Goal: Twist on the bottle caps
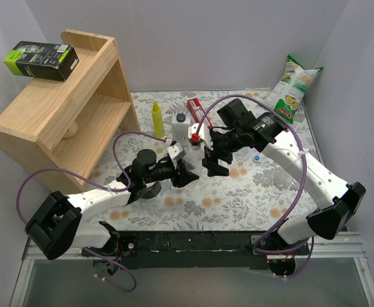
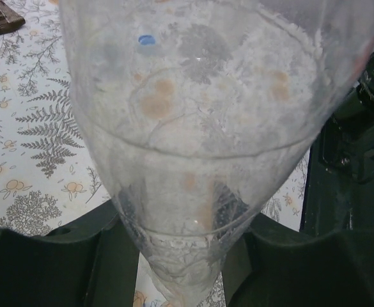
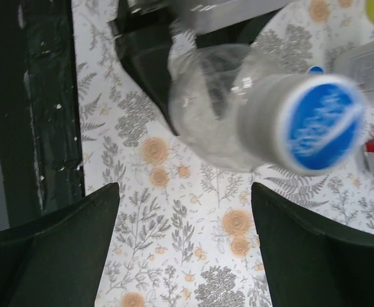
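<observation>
Here, your left gripper is clamped on the base of the clear bottle to steady it over the table, while your right gripper stands open just short of its blue cap, seemingly ready to twist.

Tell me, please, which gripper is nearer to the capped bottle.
Left. The left gripper is clamped on the bottle; the right gripper is open, facing its cap, with nothing between its jaws.
</observation>
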Robot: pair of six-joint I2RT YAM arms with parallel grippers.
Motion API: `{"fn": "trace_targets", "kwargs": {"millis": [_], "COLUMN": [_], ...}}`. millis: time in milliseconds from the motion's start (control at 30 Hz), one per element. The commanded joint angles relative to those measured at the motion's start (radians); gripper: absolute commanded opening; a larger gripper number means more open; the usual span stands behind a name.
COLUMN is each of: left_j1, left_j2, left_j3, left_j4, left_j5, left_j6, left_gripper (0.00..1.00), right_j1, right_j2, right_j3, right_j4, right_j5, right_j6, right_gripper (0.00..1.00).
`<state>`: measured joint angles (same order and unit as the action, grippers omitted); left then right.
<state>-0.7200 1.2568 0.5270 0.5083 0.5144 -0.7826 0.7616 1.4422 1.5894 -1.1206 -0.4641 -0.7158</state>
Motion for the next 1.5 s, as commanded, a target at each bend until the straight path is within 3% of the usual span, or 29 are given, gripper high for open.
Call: {"fn": "trace_targets", "kwargs": {"millis": [0,267,500,1200,1367,1467], "left_j1": [0.002,-0.006,-0.004,0.014,0.017,0.014], "left_j2": [0.0,0.004,0.027,0.024,0.021,0.027], "left_j3": [0.027,0.054,0.079,0.064,0.064,0.067], "left_j4": [-0.097,-0.171,-0.166,-0.088,-0.071,-0.109], "left_j5": [0.075,0.122,0.128,0.061,0.056,0.088], "left_j6": [0.152,0.282,0.226,-0.026,-0.029,0.057], "left_gripper": [0.0,0.0,0.0,0.0,0.0,0.0], "right_j1": [-0.021,-0.021,-0.019,-0.019,-0.019,-0.039], "right_j2": [-0.023,0.006,0.004,-0.144,-0.184,-0.201], "right_j3": [0.073,0.136,0.132,-0.066,-0.132,-0.091], "right_j4": [0.157,0.145,0.096,0.041,0.019,0.065], "right_j5": [0.006,-0.131,-0.186,-0.059,0.007,0.056], "right_j6": [0.059,0.032,-0.022,-0.065,-0.071,-0.031], "right_gripper": [0.9,0.9,0.9,0.9,0.9,0.9]}}
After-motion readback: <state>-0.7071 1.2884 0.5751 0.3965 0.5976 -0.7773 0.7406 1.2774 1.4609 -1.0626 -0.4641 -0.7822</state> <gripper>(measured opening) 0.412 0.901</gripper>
